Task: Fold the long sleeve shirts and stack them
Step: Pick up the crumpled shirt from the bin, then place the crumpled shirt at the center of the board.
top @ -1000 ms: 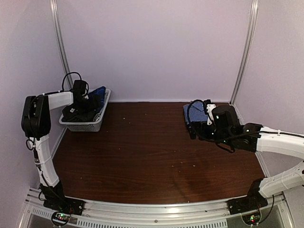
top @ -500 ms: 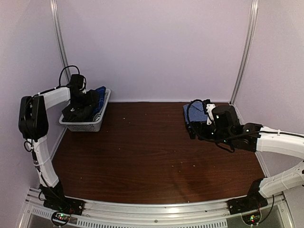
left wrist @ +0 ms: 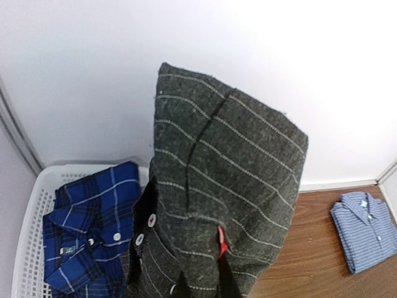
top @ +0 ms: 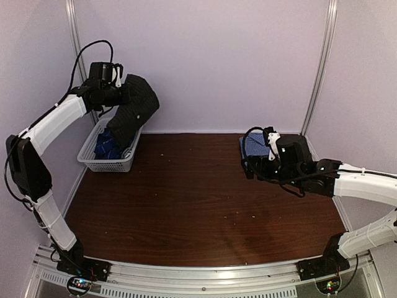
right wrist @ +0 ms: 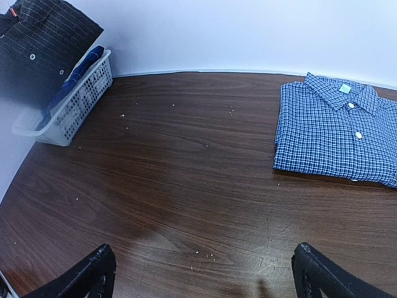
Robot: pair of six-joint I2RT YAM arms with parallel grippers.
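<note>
A dark wooden table (top: 198, 205) is being enclosed by pale lilac walls (top: 205, 62). At its far left corner, the charcoal pinstriped shirt (top: 133, 113) is being held, clamped in the left gripper (top: 119, 92), above the white mesh basket (top: 111, 164) containing the navy plaid shirt (left wrist: 87, 230). The right gripper (right wrist: 208, 273) is being held wide apart, empty, near the folded blue-and-white checked shirt (right wrist: 338, 133) at the far right edge.

Overhead rear view; 2 wrist views; basket (top: 107, 164) in all 3

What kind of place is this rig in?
Likely a robot test cell, not a home: bare pale walls with metal posts, left arm and right arm bolted to a rail at the table edge, with a basket and folded shirt as props.
</note>
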